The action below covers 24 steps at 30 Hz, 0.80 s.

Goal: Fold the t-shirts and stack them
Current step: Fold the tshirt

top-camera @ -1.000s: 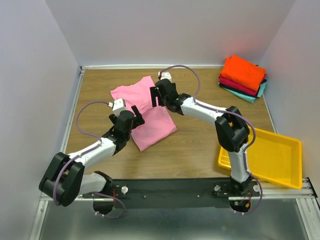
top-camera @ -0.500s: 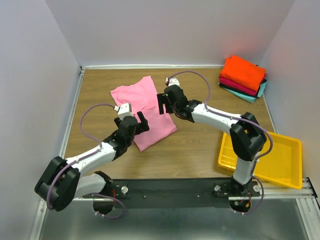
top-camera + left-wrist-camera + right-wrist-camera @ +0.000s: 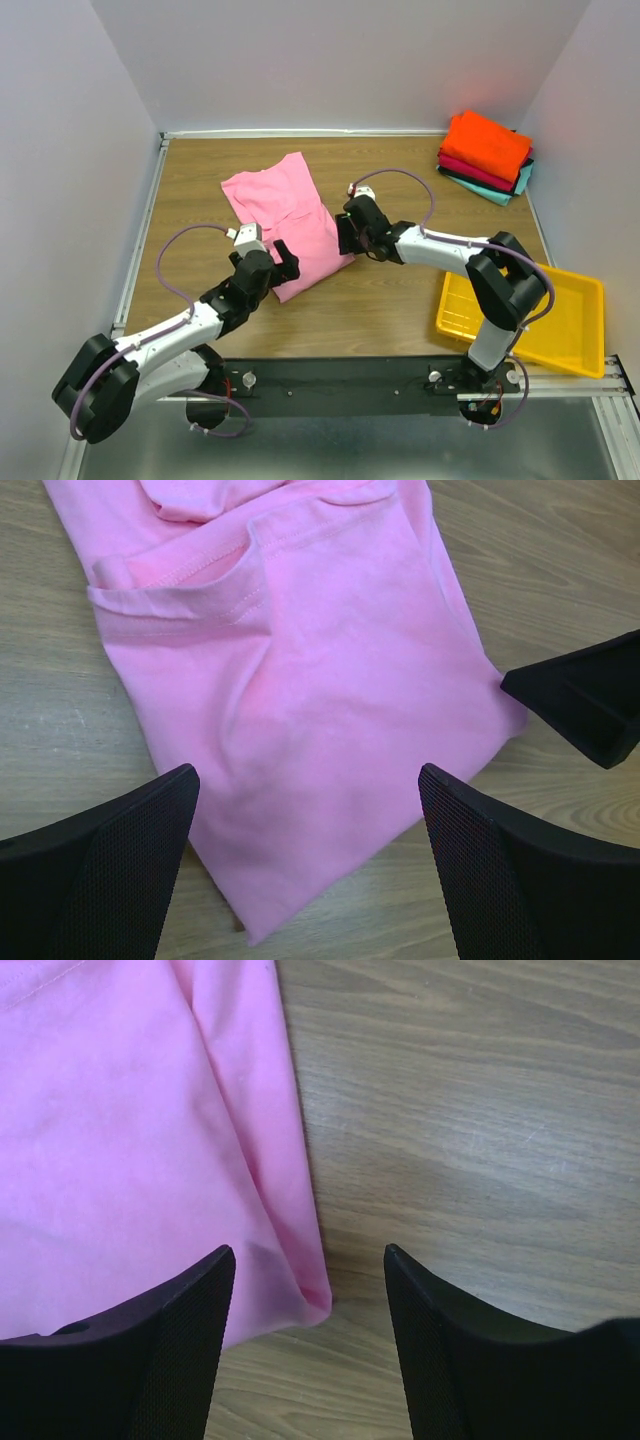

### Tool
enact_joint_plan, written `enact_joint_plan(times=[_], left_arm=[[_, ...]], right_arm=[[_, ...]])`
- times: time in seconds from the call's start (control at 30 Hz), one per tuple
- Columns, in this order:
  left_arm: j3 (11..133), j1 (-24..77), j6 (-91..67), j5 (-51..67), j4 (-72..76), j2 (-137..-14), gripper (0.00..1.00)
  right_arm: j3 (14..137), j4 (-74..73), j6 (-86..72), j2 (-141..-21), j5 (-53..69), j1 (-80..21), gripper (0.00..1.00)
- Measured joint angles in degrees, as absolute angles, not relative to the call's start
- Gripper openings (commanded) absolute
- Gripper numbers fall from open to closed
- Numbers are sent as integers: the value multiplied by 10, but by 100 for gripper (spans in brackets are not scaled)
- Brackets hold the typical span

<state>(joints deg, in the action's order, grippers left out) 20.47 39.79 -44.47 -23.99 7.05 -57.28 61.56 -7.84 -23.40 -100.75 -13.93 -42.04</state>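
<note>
A light pink t-shirt [image 3: 295,220] lies partly folded on the wooden table, left of middle. My left gripper [image 3: 283,262] is open and empty above its near left corner; the left wrist view shows the pink cloth [image 3: 300,700] between and beyond the fingers. My right gripper [image 3: 347,236] is open and empty above the shirt's near right corner [image 3: 305,1295]. A stack of folded t-shirts [image 3: 487,155], bright orange on top, then crimson, dark and teal, sits at the far right corner.
A yellow plastic tray [image 3: 560,330] stands at the near right, beside the right arm's base. White walls close the table at back and sides. A metal rail [image 3: 145,220] runs along the left edge.
Both grippers have moved toward the near edge of the pink shirt. The right gripper came from the shirt's right edge, farther back, to its near right corner. The shirt looks the same.
</note>
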Motion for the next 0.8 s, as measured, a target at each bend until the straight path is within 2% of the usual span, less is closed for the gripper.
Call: enact_joint_plan(times=[0.4, 0.47, 0.57, 0.67, 0.8], left_arm=[[204, 442, -483, -259, 33, -583, 98], [204, 445, -486, -262, 30, -583, 98], [204, 449, -492, -266, 24, -586, 98], [204, 460, -500, -272, 17, -592, 98], [207, 473, -513, -281, 1, -604, 98]], right_arm=[[583, -53, -252, -1007, -109, -420, 59], [578, -51, -255, -1007, -108, -420, 55], [573, -49, -260, -1007, -106, -420, 43], [568, -45, -264, -1007, -105, -420, 36], [560, -43, -270, -1003, -102, -420, 32]])
